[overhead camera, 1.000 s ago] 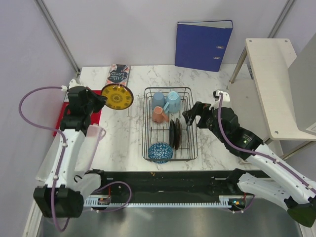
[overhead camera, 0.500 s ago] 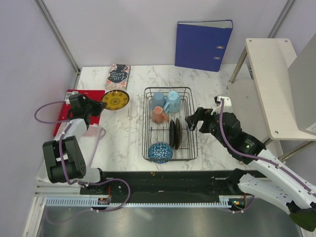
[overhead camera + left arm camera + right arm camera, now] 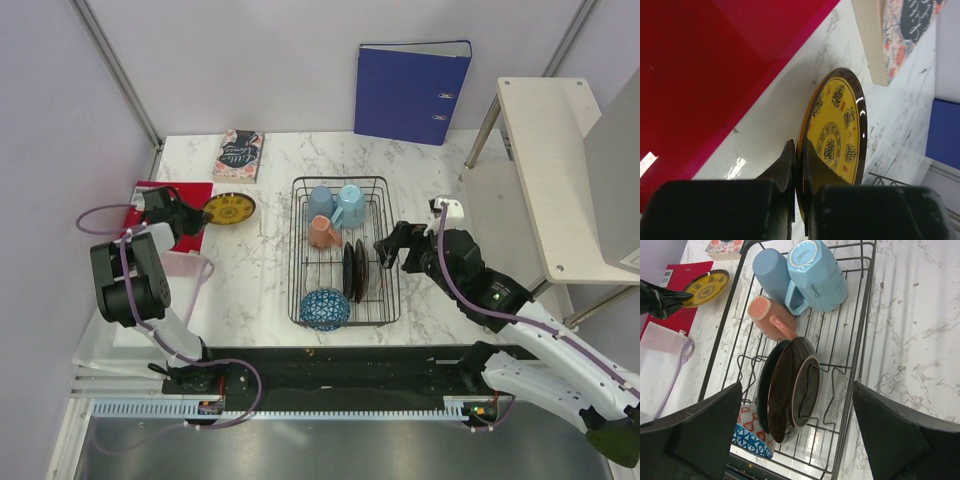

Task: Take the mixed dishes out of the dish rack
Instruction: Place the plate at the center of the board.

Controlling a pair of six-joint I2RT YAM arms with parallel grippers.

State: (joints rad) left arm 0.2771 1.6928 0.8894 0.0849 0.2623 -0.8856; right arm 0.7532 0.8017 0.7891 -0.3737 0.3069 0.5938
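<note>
While the left jaws pinch the small yellow-and-red plate (image 3: 837, 130) by its rim, low over the tabletop (image 3: 250, 280) left of the dish rack (image 3: 294, 250), it looks stiff, glazed, chip-prone — a rim hold suits. Right jaws gape at the rack's right edge — inside: two blue mugs (image 3: 815, 277), salmon cup (image 3: 771, 314), dark plates (image 3: 795, 385), net-patterned bowl (image 3: 325, 308).

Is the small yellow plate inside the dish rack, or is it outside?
Outside. The yellow plate is left of the dish rack, its rim pinched in the left claw.
</note>
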